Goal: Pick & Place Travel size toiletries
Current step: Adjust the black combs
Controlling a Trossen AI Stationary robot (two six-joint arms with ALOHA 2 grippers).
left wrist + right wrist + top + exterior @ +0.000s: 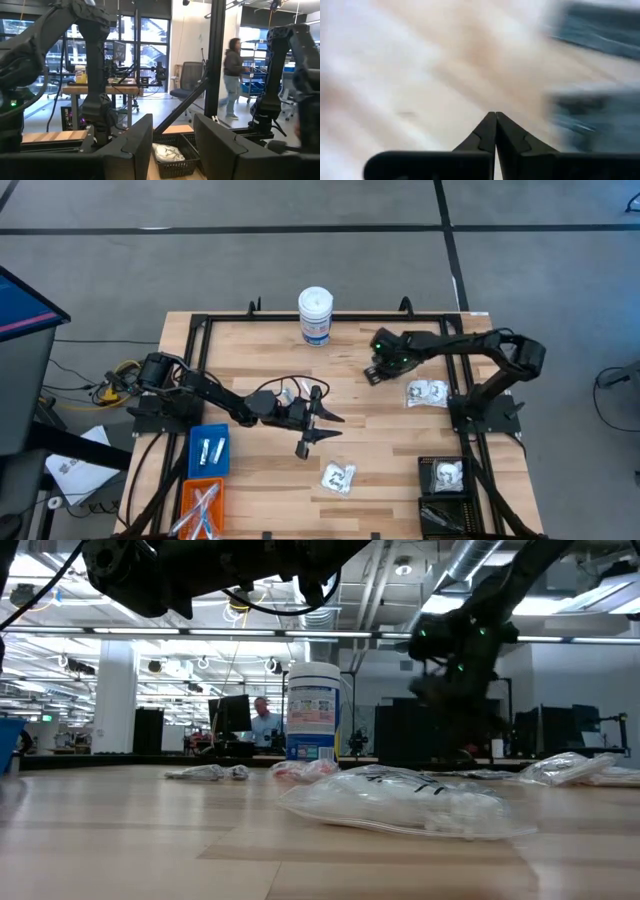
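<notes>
Both arms above the counter [380, 450], nothing held.
Left end effector [318, 423] apart; right end effector [495, 116] together. Low view alone shows the clear packet [410, 802] blocking the counter behind.

Right hand [495, 116]: two dark fingers [482, 135] pressed flat together, tips meeting in a point, nothing between them.
Hand base: a dark bar spans the picture's lower edge beneath the fingers.
Pale wooden bench [435, 85]: light, blurred planks fill most of the view beyond the fingertips.
Dark blue-grey shapes [592, 117]: two smeared patches off to one side of the fingers, too blurred to identify.
</notes>
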